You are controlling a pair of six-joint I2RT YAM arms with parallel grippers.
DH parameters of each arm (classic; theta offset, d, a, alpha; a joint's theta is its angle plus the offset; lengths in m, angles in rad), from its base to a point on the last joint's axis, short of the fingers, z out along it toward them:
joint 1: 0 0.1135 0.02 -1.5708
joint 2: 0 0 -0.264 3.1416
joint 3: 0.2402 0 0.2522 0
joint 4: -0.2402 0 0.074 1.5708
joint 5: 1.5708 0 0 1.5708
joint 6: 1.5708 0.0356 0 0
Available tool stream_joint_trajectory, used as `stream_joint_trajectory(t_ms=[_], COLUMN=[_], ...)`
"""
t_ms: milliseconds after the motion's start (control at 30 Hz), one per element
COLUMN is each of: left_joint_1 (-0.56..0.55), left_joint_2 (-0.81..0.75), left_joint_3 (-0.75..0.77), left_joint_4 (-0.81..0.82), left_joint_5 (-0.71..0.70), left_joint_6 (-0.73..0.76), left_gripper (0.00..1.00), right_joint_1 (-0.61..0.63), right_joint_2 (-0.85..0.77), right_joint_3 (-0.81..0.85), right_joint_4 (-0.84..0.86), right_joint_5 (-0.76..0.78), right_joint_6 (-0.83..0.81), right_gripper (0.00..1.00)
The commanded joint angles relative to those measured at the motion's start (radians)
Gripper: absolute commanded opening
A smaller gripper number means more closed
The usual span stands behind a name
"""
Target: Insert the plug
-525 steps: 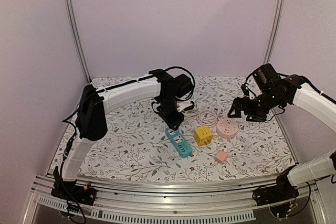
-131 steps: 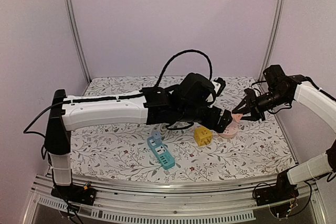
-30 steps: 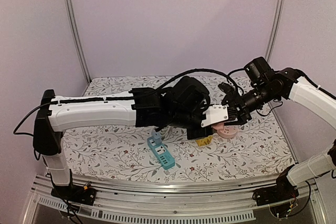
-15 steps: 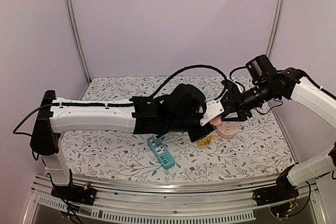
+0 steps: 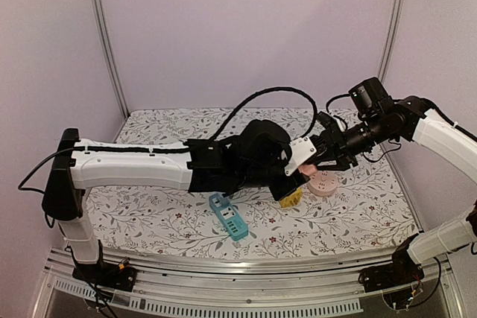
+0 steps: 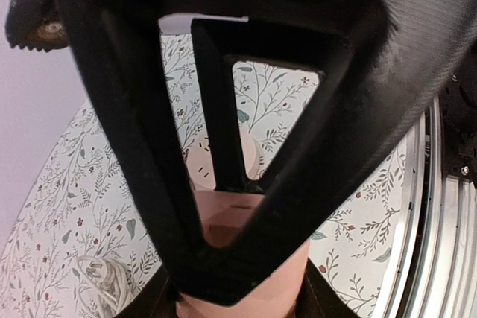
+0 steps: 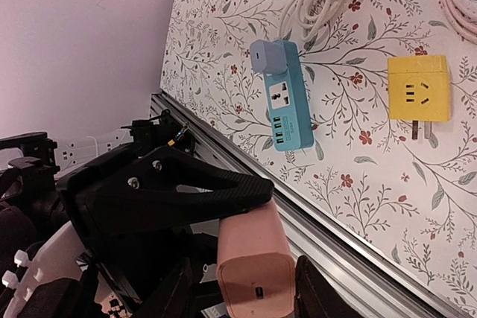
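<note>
Plug: the pink plug [image 7: 253, 258] is held in the air above the bench [image 5: 171, 206], between the two arms and well clear of every socket.
Left jaws: the left gripper [image 6: 223, 251] is clenched on the plug's body, which is seen pinched between its black fingers in the left wrist view.
Right jaws: the right gripper [image 7: 244, 292] is set around the plug's near end, one finger on each side. It has not yet been clamped.
Sockets: a blue power strip [image 7: 282, 106] and a yellow cube socket [image 7: 419, 88] lie on the bench. A pink round socket [image 5: 324, 182] sits just below the meeting grippers. The pink plug is not inserted in any of them.
Done: lifting is judged complete, and a hand-over in mid-air appears to be under way.
Left: the plug has to be released by one arm, its pins lined up with a socket, and pressed home. Which socket is meant cannot be told, and the pins are not seen.
</note>
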Motion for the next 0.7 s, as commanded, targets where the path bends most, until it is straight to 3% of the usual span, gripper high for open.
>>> stream_joint_trajectory(t_ms=[0,333,667], left_joint_1=[0.002,-0.005,-0.007], left_joint_2=[-0.034,-0.041,-0.047], left_joint_3=[-0.017,-0.018,-0.013], left_joint_4=[0.051,0.058,0.048], left_joint_5=[-0.008,0.003,0.016], left_joint_6=[-0.031,-0.038,-0.044], left_gripper=[0.00,0.00,0.00], right_joint_1=[0.008,0.008,0.008], right_joint_2=[0.007,0.018,0.018], right_joint_3=[-0.004,-0.020,-0.030], right_joint_4=[0.020,0.013,0.013], right_joint_5=[-0.032,-0.032,-0.037], right_joint_6=[-0.003,-0.016,-0.028], right_gripper=[0.44,0.50,0.46])
